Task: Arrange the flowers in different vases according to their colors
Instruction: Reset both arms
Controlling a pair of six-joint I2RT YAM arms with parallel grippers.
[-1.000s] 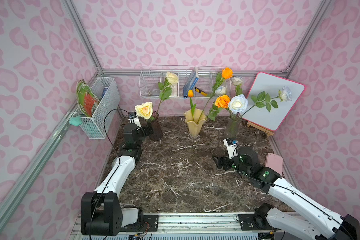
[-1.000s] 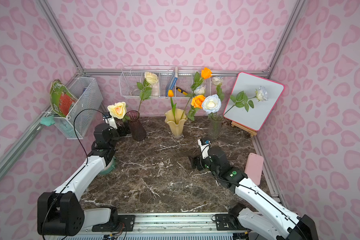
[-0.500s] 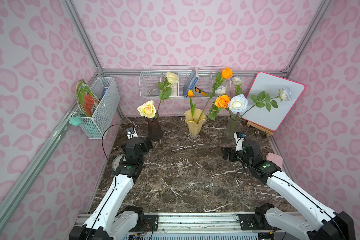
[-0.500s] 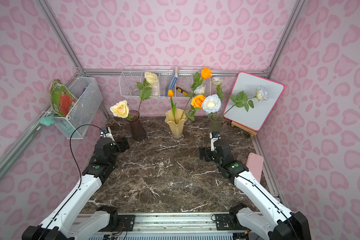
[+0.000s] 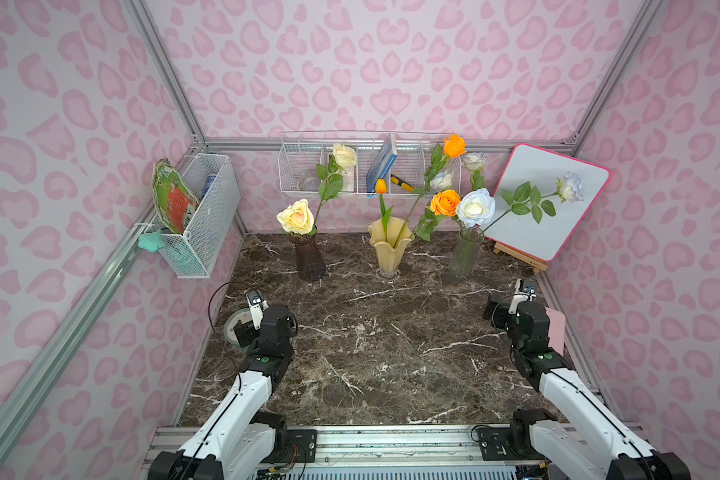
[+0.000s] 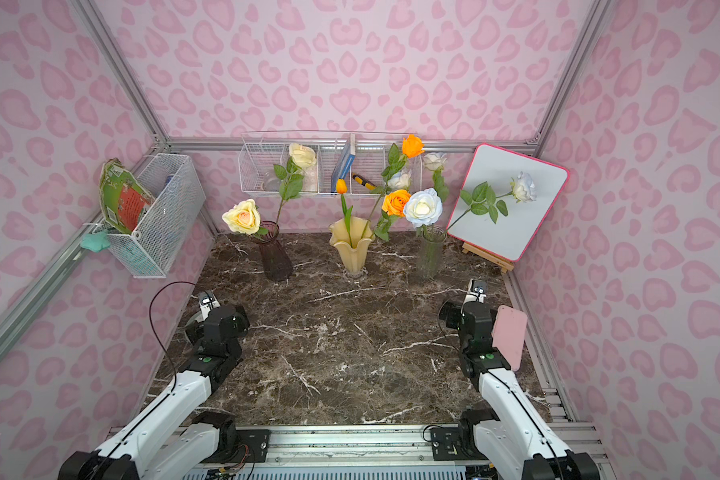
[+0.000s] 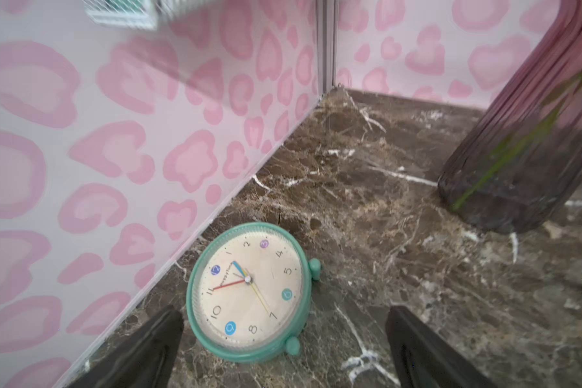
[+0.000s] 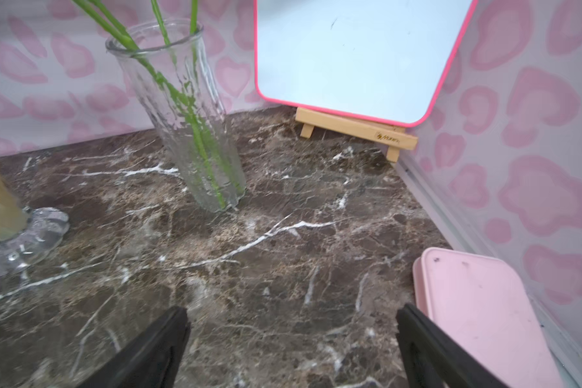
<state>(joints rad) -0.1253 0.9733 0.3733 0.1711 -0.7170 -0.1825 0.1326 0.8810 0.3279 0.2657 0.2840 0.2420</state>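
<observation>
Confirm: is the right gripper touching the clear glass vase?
Apart. In the right wrist view the right gripper is open, and bare marble lies between its fingertips and the clear glass vase.

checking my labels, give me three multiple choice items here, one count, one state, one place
1. In the dark purple vase, the cream-yellow roses number: a) one b) two c) four
2. The right gripper, its jaws: a) shut together b) gripping a rose c) apart, empty
3. The teal clock lies: a) in the dark purple vase b) on the table by the left gripper c) between the right gripper's jaws
1 b, two blooms rise from it; 2 c, only bare table shows between them; 3 b, it lies on the marble at the jaw tips.
</observation>
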